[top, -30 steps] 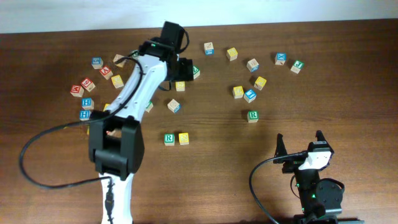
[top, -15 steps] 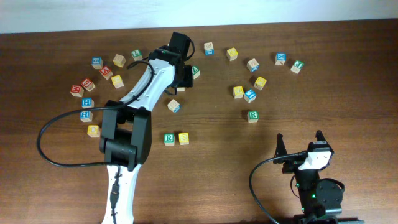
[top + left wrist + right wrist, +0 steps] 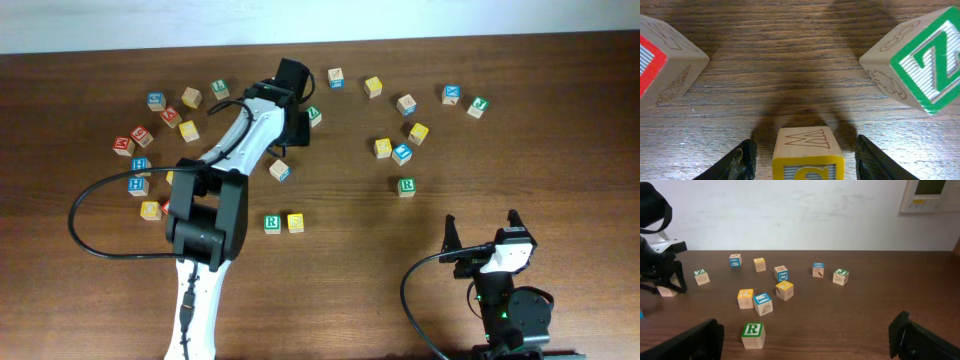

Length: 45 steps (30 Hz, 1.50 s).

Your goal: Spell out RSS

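The left hand is low over the table and it is released: its two dark fingers are spread. The first yellow cube sits between them, with a thin strip of table free on each side, so neither finger touches it. This cube is of light wood. Its top face carries a carved zigzag mark, and its front face has a yellow border around a grey striped field. The letter there is cut by the picture edge and cannot be read. A green Z cube lies to its right and a red-bordered cube to its left, both apart from it.

In the overhead view the green R cube lies nearer the front of the table, with a green border and a white R. The second yellow cube is just beside it on the right; its letter is too small to read.

The right hand is at the near edge, fingers wide apart, grasping nothing.
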{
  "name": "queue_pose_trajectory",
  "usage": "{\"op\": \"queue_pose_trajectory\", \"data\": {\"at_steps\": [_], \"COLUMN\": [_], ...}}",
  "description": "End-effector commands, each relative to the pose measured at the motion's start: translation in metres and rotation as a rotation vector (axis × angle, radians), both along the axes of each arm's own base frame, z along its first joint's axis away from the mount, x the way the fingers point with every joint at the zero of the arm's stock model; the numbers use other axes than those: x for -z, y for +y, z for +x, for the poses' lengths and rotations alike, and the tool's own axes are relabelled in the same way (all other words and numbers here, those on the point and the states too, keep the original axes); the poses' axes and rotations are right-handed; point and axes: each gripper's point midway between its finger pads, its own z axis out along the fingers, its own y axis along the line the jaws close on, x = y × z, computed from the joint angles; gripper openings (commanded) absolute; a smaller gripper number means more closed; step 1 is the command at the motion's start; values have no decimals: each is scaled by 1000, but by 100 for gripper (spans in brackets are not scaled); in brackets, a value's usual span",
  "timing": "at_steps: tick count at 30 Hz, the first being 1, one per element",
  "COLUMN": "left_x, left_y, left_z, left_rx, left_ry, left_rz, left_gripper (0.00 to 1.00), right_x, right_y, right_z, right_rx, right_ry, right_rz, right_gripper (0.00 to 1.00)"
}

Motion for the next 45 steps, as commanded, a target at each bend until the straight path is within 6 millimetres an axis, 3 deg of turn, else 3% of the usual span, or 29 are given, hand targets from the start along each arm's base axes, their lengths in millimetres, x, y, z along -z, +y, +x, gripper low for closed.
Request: {"op": "queue_pose_trajectory", "data": {"at_steps": [1, 8, 38, 42, 43, 44, 45], "left_x": [8, 4, -17, -16, -16, -16, -16], "left_y": [0, -1, 3, 4, 4, 4, 4], "left_z": [-2, 1, 9, 5, 5, 5, 5], "left_rx": [2, 2, -9, -9, -8, -8, -8], "left_ry": [16, 6, -20, -2, -2, -1, 0], "left_rz": [7, 3, 27, 35, 34, 34, 34], "left_gripper": [51, 40, 27, 29, 32, 43, 43], "right_x": [3, 3, 3, 3, 3, 3, 3], "right_y": [-3, -3, -3, -3, -3, -3, -3], "right_z": [0, 0, 0, 0, 0, 0, 0], "right_rx": [16, 16, 16, 16, 16, 16, 16], "right_ry": [7, 7, 7, 7, 7, 7, 7], "right_rz": [4, 4, 4, 4, 4, 4, 4], "right_gripper": [98, 98, 98, 98, 98, 98, 98]}}
